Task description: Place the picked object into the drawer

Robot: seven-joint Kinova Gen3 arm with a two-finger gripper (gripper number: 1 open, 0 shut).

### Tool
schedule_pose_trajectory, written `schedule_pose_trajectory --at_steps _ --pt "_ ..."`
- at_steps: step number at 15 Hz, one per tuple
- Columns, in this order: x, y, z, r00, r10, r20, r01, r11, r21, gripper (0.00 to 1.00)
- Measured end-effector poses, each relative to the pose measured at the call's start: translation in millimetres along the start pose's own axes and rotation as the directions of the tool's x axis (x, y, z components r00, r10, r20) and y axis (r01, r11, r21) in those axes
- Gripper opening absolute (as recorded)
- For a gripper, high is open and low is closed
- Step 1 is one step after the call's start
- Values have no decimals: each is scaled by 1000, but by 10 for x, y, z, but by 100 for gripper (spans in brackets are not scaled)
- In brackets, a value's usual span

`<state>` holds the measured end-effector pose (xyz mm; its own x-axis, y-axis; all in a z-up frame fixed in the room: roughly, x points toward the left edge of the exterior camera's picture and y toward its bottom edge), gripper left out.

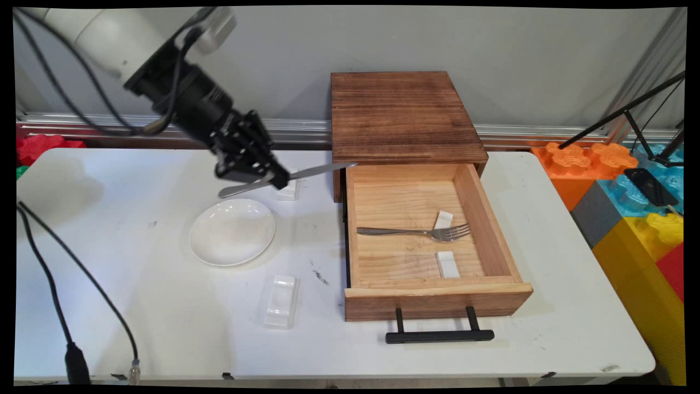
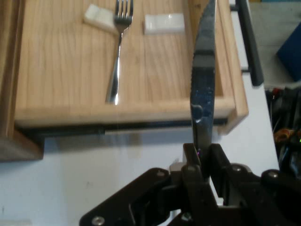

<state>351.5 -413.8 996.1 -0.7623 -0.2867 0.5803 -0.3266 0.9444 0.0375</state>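
I've got the hand (image 1: 272,176) clamped on a knife (image 1: 314,172) above the worktop (image 1: 136,306), blade tip near the open drawer (image 1: 437,293); thin grip, so it could twist or clip the rim

Cabinet at the tabletop's far edge, its drawer pulled out toward the near edge; loose pieces to the drawer's left.

The table (image 1: 552,306) carries the cabinet (image 1: 404,115) at its far edge, and the open drawer (image 1: 437,298) reaches toward the near edge. In the drawer a fork (image 1: 415,232) lies crosswise, tines beside one small rest (image 1: 443,219), a second rest (image 1: 448,264) nearer the drawer's front. Left of the drawer sits a plate (image 1: 232,231); a rest (image 1: 281,300) lies nearer the near edge, another rest (image 1: 288,189) behind the plate. Above that one the gripper (image 1: 273,178) holds a knife (image 1: 311,173), tip over the drawer's far-left corner.
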Motion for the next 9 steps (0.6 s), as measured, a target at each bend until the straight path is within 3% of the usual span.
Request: schedule_pose_trajectory --at_steps 9 --pt "909 178 388 999 -45 -16 46 998 36 0"
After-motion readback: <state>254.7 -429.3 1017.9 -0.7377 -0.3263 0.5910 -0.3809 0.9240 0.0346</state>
